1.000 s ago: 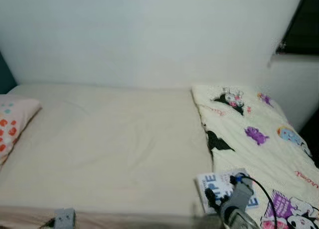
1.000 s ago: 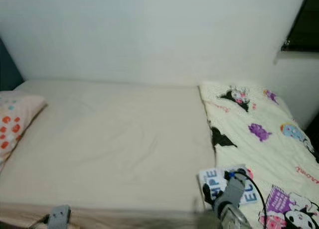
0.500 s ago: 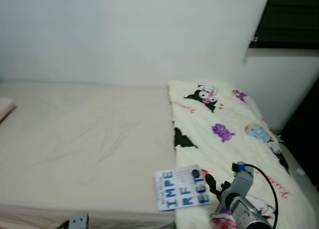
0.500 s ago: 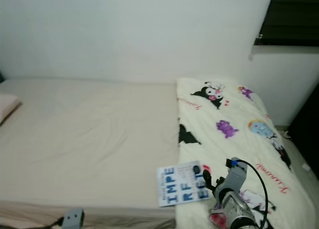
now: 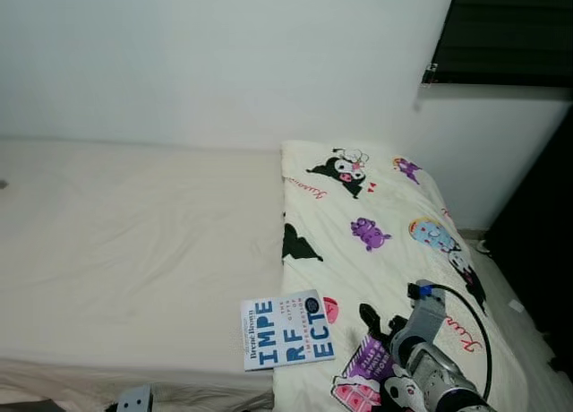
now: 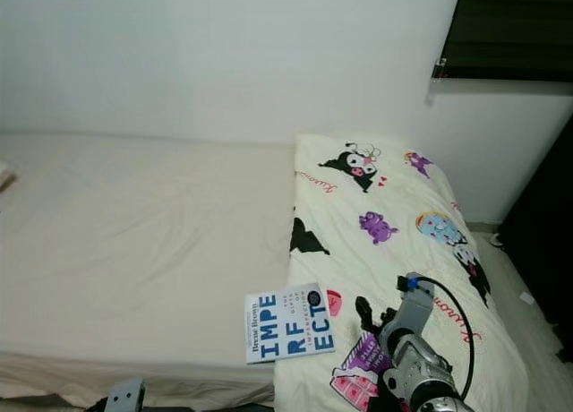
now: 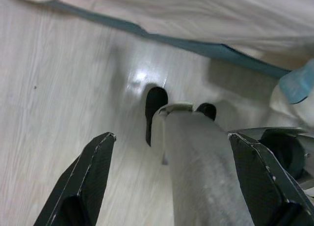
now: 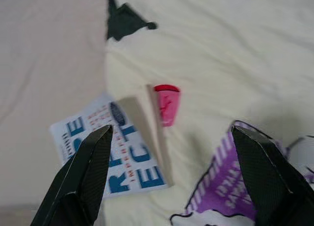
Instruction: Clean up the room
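A beige bed (image 5: 134,233) against a white wall (image 5: 224,63), a cartoon-print blanket (image 5: 376,224) on its right half. A book (image 5: 286,330) lies flat at the blanket's near edge, long axis running left-right. The right hand (image 8: 167,186) hovers just beside it, fingers spread, released. The left hand (image 7: 171,186) hangs open above the floor (image 7: 59,88).

- A white book (image 5: 286,330) is lettered in blue.
- A pale yellow blanket (image 5: 385,251) is printed with black, purple and pink cartoon figures.
- A plain cream sheet (image 5: 134,242) is seen.
- The wall (image 5: 224,63) is white.
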